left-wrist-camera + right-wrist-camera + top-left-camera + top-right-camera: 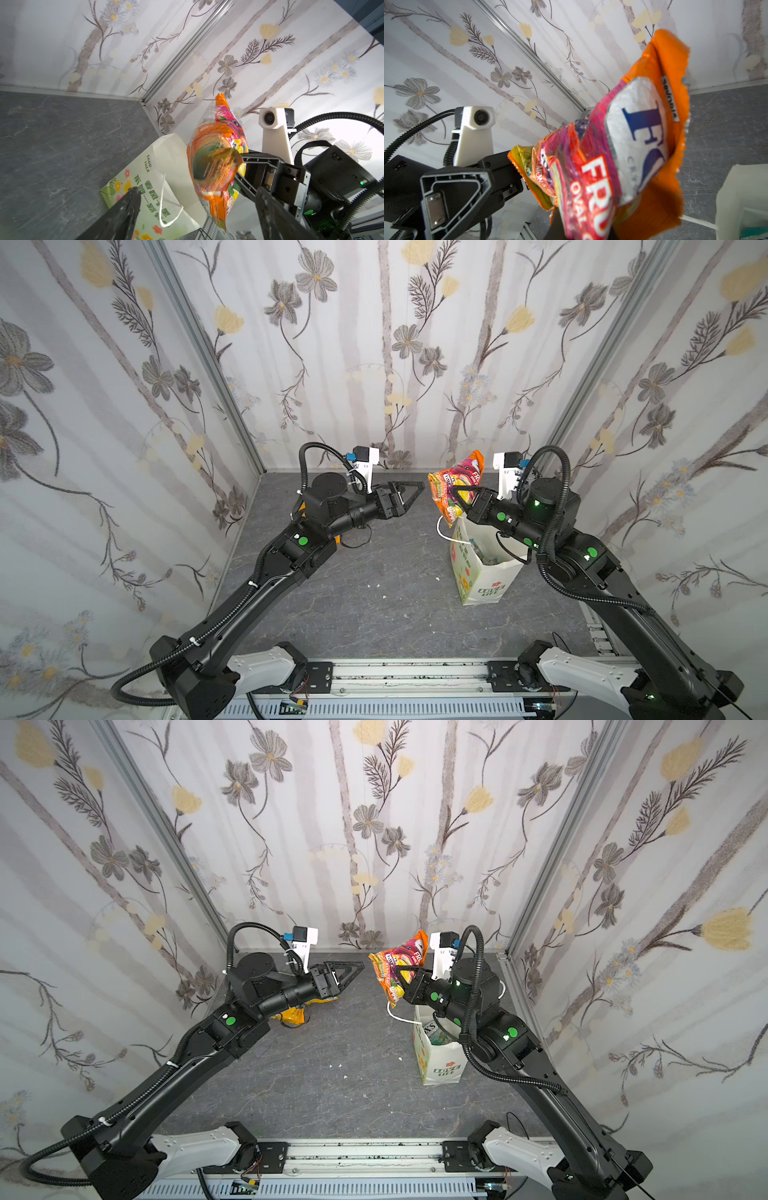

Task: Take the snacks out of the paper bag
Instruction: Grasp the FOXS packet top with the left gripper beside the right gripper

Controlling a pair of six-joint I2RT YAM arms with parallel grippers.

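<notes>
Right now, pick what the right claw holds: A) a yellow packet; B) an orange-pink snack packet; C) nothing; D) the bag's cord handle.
B: the right claw is shut on the orange-pink snack packet, raised above the paper bag.

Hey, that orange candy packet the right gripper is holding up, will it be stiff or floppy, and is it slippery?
Probably floppy: the orange packet creases and sags around the right gripper, which pinches it at one spot. Likely light for its size, since that single pinch holds the whole packet in the air. Its glossy film may be slippery, so it could slide out of a loose grip.
</notes>
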